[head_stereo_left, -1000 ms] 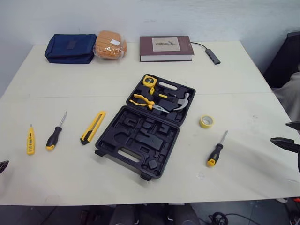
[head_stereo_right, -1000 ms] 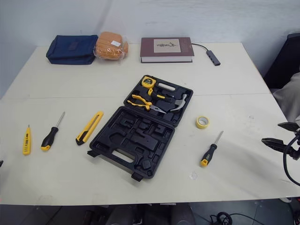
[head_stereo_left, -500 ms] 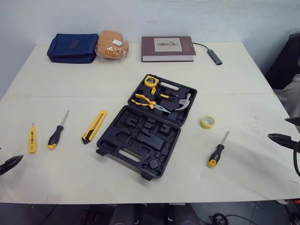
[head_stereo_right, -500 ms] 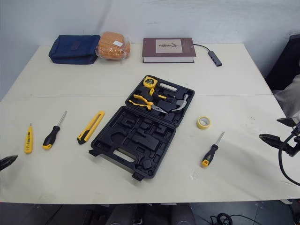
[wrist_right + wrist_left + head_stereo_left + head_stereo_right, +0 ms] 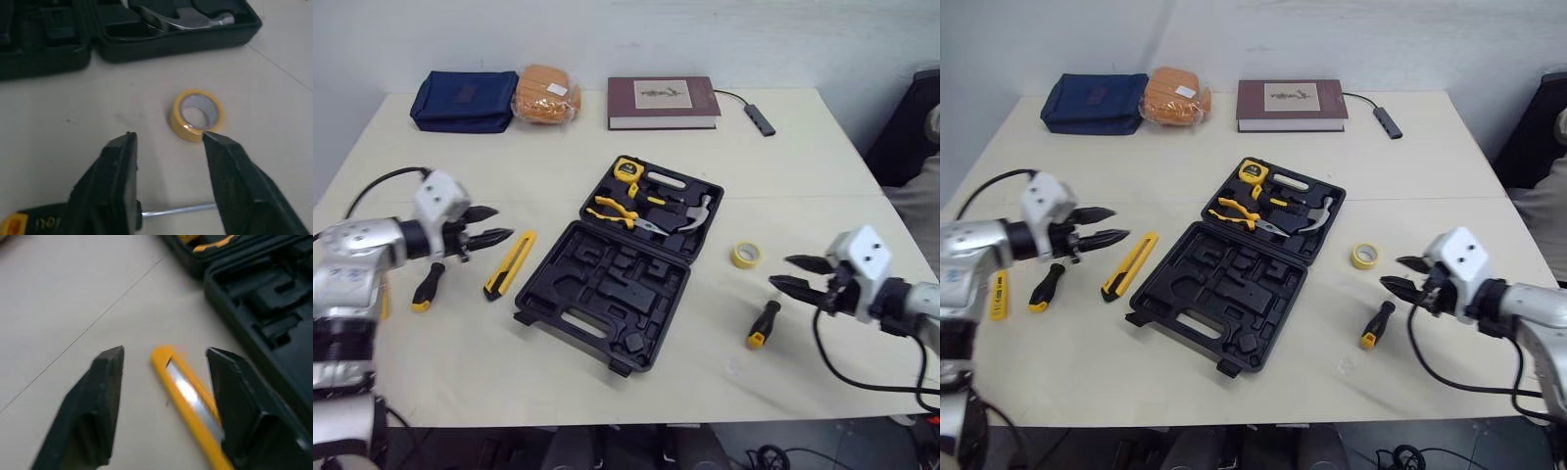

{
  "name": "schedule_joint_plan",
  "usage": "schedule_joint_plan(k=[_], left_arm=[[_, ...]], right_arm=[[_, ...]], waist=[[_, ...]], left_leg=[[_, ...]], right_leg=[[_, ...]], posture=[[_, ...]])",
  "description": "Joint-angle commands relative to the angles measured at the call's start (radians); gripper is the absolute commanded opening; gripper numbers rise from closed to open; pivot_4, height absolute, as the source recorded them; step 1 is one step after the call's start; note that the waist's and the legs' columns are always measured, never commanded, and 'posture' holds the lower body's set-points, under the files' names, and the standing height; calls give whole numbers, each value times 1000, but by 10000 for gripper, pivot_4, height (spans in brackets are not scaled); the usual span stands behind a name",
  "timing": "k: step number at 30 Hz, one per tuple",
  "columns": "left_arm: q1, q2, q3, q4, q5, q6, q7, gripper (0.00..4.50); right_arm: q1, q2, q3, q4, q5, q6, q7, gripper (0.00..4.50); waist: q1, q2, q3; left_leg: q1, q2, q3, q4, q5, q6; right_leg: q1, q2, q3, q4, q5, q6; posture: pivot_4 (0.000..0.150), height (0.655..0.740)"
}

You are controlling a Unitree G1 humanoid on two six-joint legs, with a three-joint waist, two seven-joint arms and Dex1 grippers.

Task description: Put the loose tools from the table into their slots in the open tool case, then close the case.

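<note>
Lying open, tool case [image 5: 607, 286] holds pliers [image 5: 613, 211], hammer [image 5: 693, 212], tape measure [image 5: 626, 168] | left gripper [image 5: 503, 222], right gripper [image 5: 780, 270]: jaws apart

Head eyes look down across the whole tabletop [image 5: 558, 176]; wrist cameras sit close above it, both catching the tool case [image 5: 607, 294].

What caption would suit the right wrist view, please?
Open right gripper above the screwdriver, with tape and the open case beyond.
</note>
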Motion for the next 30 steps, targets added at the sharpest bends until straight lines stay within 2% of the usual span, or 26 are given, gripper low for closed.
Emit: schedule_joint_plan(k=[1,2,3,9,15,24,30], left_arm=[[-108,-49,-84,135,88,-58,3,9477],[-133,-64,-100,174,104,-70,3,4338],[-169,-88,-124,240,134,-102,13,874],[-351,-228,-198,562,246,-253,90,874],[-464,-325,-203,756,298,-322,158,874],[-528,-408,-203,871,348,-354,228,874],[-543,-453,-205,892,364,-363,202,874]], right_arm=[[-58,37,68,-51,-20,39,-62,7671],[-70,46,84,-51,-23,50,-74,1579],[-84,58,113,-51,-33,63,-87,0],[-160,124,235,-25,-98,126,-171,0],[-212,169,310,-16,-129,178,-206,0],[-272,215,375,31,-176,220,-231,0],[-316,242,383,58,-183,221,-225,0]], waist=[[-1,0,0],[0,-1,0],[2,-1,0],[22,-4,1],[38,-5,1],[47,-6,1],[48,-6,1]], left_leg=[[-2,0,0,2,0,0],[-3,1,0,3,0,0],[-4,1,-1,5,0,0],[-7,1,0,8,0,1],[-10,0,0,10,0,2],[-10,-1,0,11,0,3],[-10,-1,-1,15,-1,6]], right_leg=[[-2,1,-1,0,0,1],[-2,1,0,0,0,1],[-2,1,-1,0,0,1],[-5,1,-3,2,1,1],[-7,0,-6,5,1,2],[-7,0,-8,6,1,2],[-3,-1,-13,6,1,2]], posture=[[1500,7400],[1500,7400],[1500,7400],[1500,7400],[1500,7400],[1500,7400],[1500,7400]])
